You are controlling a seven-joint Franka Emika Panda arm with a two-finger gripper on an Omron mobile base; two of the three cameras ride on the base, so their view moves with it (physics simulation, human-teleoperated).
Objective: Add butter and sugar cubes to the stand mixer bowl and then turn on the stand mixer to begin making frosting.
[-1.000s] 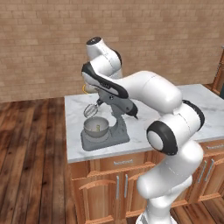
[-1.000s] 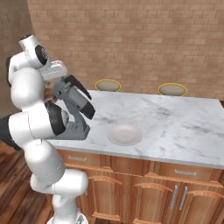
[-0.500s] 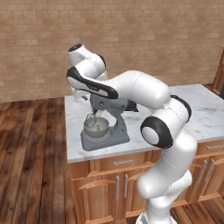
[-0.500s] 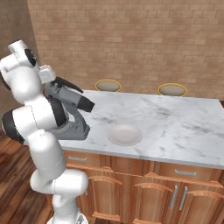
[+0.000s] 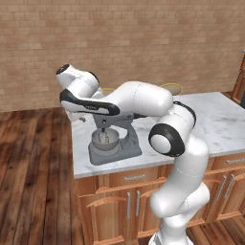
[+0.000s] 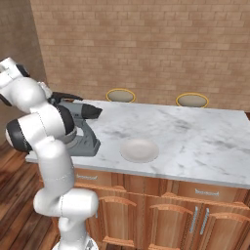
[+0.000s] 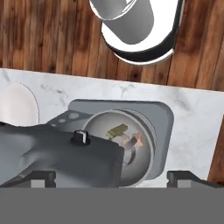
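Since a second ago the arm has swung left over the dark grey tilt-head stand mixer (image 5: 117,136) and now hangs above its head. The two dark finger tips stand wide apart, gripping nothing. Looking down from the hand, the small pale yellow butter block (image 7: 117,130) lies inside the round shiny grey metal bowl (image 7: 148,148), beside some pinkish bits. The mixer sits on a white veined marble counter (image 6: 195,134), left of a shallow round white plate (image 6: 139,149). No readable writing anywhere.

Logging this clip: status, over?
Gripper above mixer head, fingers apart, empty. Butter in bowl. Nothing in the way.
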